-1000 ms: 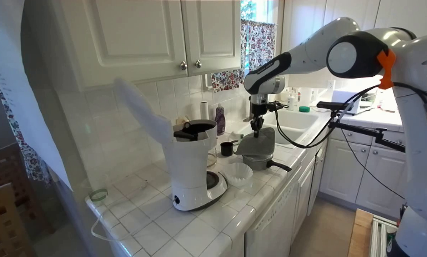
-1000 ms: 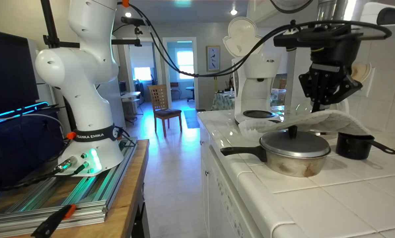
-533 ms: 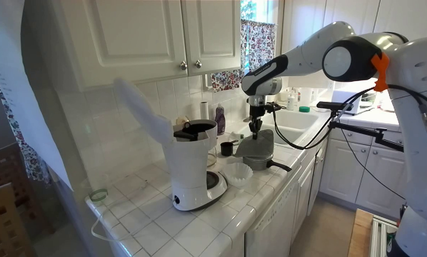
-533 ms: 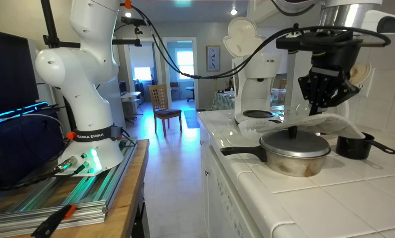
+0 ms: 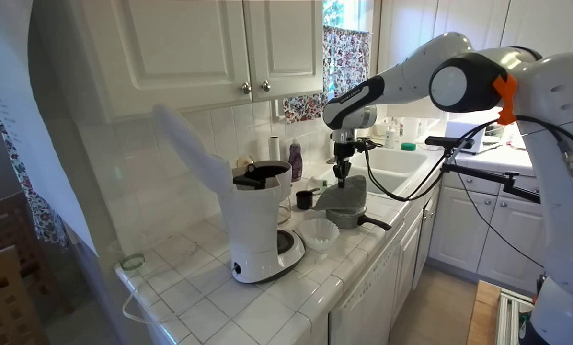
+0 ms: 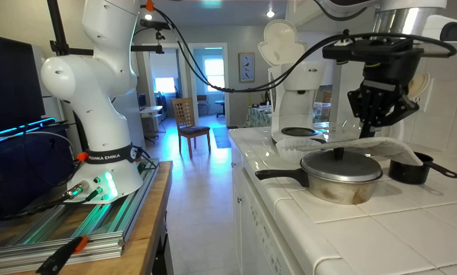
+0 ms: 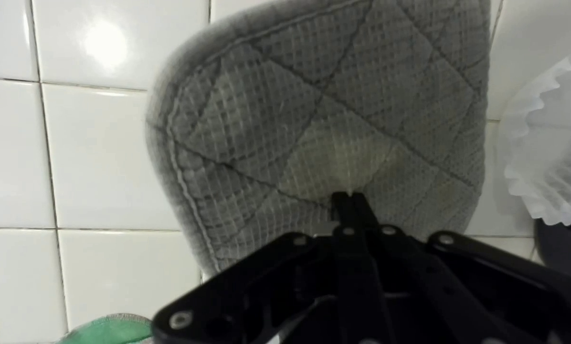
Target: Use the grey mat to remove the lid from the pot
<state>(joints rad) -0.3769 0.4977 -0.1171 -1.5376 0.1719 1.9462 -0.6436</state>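
The arm (image 5: 483,72) extends upward from its base, bends at the elbow, and reaches across to the table (image 5: 262,306); the forearm slopes down to the wrist, and the tool (image 7: 350,196) points vertically downward. The tool is narrow: its fingertips (image 7: 340,203) are together and pinch the mat (image 7: 290,119) inside the stitched border. The mat spans the area of the pot (image 6: 339,193) and slopes down to each side of the grip; in an exterior view the knob (image 6: 338,153) of the lid (image 6: 335,170) shows in front of it. Whether mat and lid touch cannot be told. The lid is seated level on the pot, which stands upright with its handle (image 6: 282,174) directed toward the table's front edge. Quantities: mat, one; pot, one; lid, one; black pan (image 6: 406,173), one, near the pot; coffee maker (image 5: 253,230), one; white filter (image 5: 319,235), one visible, between coffee maker and pot; purple bottle (image 5: 295,162), one, by the wall; sink (image 5: 394,164), one, beyond the pot.
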